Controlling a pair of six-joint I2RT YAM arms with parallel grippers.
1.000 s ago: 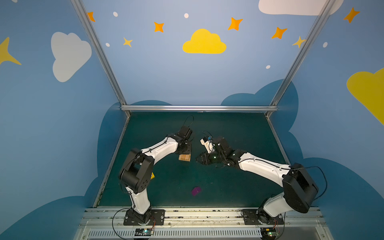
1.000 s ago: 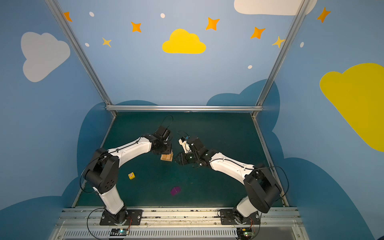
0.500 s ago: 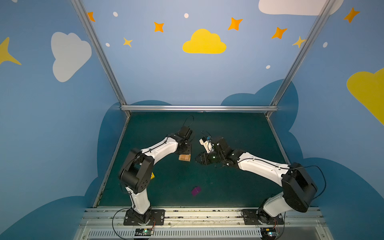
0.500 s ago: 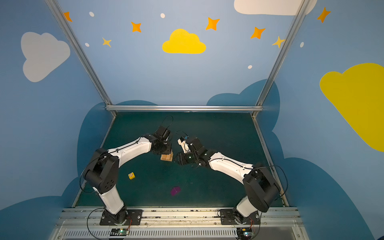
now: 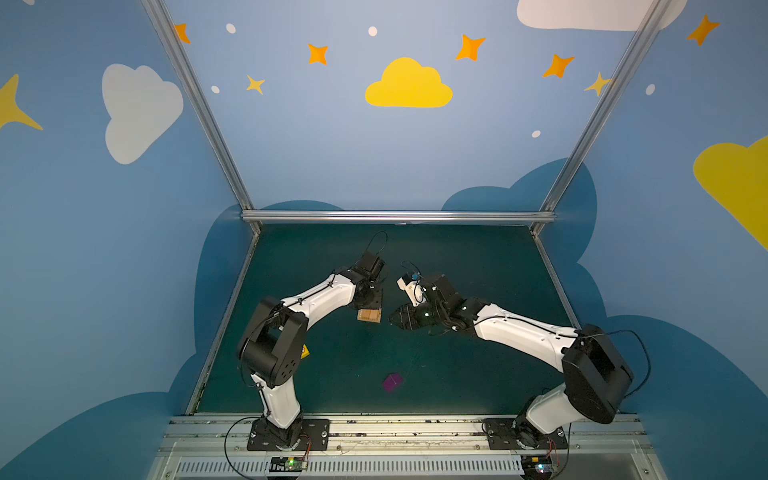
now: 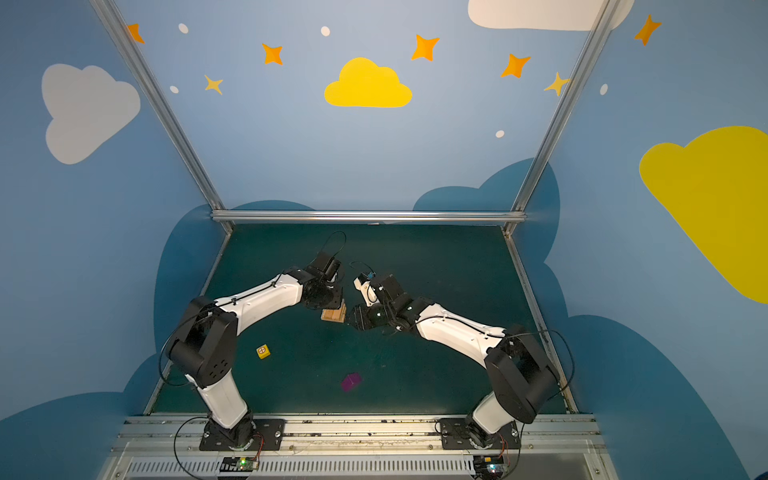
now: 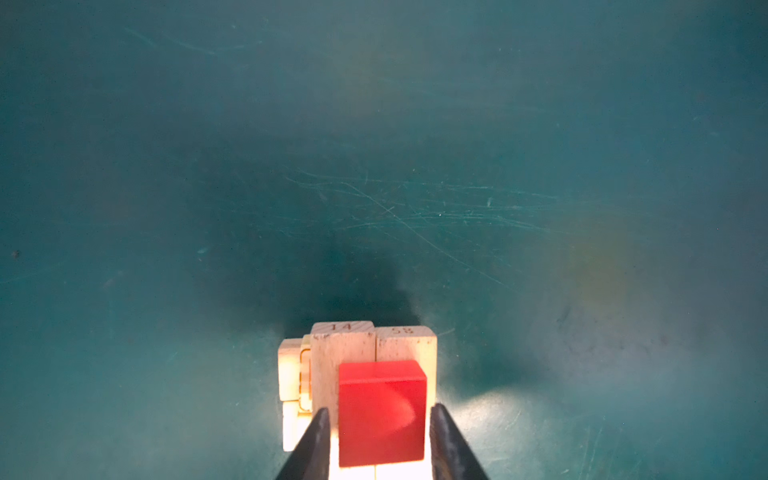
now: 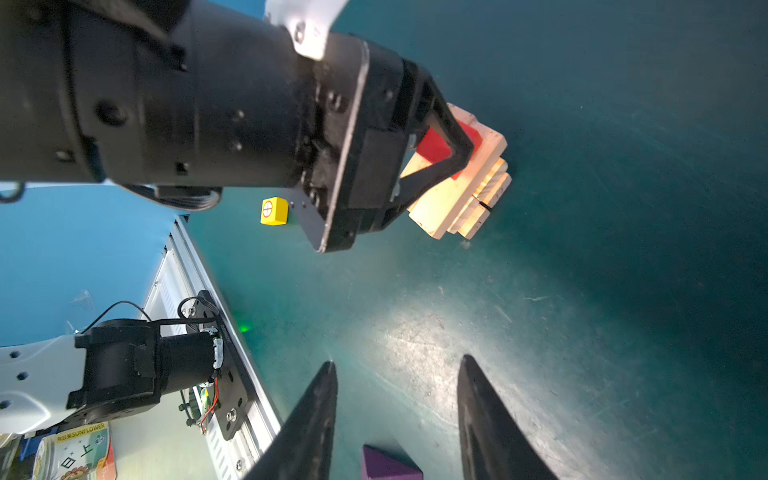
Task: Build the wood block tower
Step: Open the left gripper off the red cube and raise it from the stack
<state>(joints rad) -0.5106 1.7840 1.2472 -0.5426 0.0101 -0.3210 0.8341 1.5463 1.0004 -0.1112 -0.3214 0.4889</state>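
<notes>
left gripper (image 7: 379,407) is down over the tower (image 5: 370,316), which stands around the middle of the green mat (image 5: 457,270) in both top views

red cube (image 7: 382,415) sits flat on the tower's top layer, across the seam between two planks stamped 14 and 58. my left fingers (image 7: 313,444) flank it with a sliver of light on each side, so they're a little apart, off the cube and gripping nothing. the lower layer sticks out to one side, and the orange-print plank (image 7: 305,374) is in there

right gripper (image 8: 397,360) hangs just beside the tower on its right in both top views, not touching it. its fingers are roughly half apart with nothing between them. the purple cube (image 8: 390,463) shows past them in the right wrist view, but it's lying on the mat

loose blocks: in a top view the purple cube (image 5: 392,382) is toward the front edge, well apart from the tower. yellow cube (image 6: 263,351) is front-left near the left arm (image 6: 257,299)

vs a second ago: the right arm has shifted slightly left, toward the tower, in the top views. the left arm, the tower and both loose cubes are in the same spots. those earlier shots are too small to show the left fingers, so I can't tell from them whether the gap at the red cube is new
</notes>
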